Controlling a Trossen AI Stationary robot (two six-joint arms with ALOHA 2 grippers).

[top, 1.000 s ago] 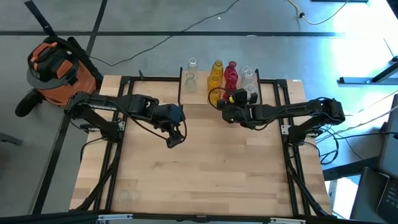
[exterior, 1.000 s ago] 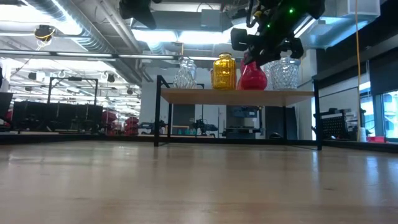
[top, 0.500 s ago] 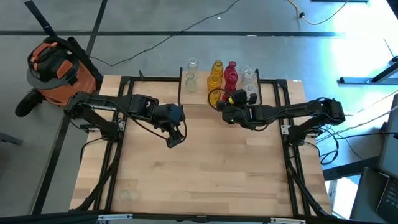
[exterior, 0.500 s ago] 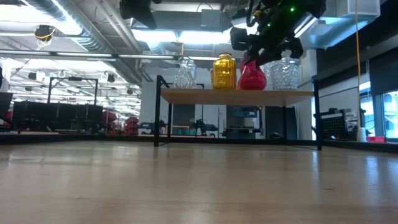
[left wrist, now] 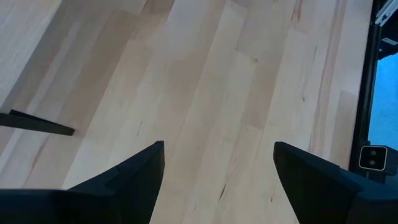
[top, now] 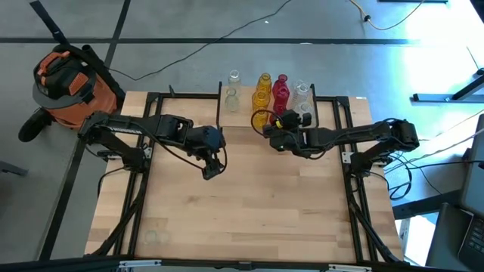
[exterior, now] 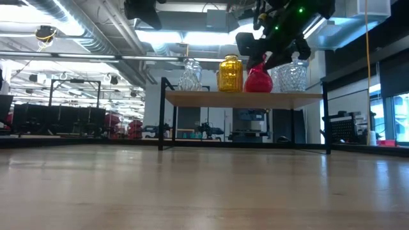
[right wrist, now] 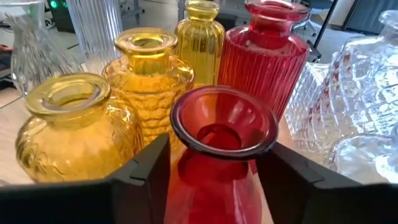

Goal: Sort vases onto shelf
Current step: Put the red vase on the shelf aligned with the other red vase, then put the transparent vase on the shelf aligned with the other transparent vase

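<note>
Placement step at the shelf (exterior: 243, 97). The right gripper (right wrist: 214, 180) brackets a red vase (right wrist: 217, 149) at the shelf's front edge, fingers flanking its neck, grip unconfirmed; judged next: free the vase and retreat without nudging neighbouring yellow vases (right wrist: 118, 118). Translucent, flared rim. The left gripper (left wrist: 217, 180) hangs wide, empty, well apart from the shelf

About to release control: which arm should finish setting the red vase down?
The right. Its claw straddles the red vase at the shelf; the left claw is open over bare table.
</note>
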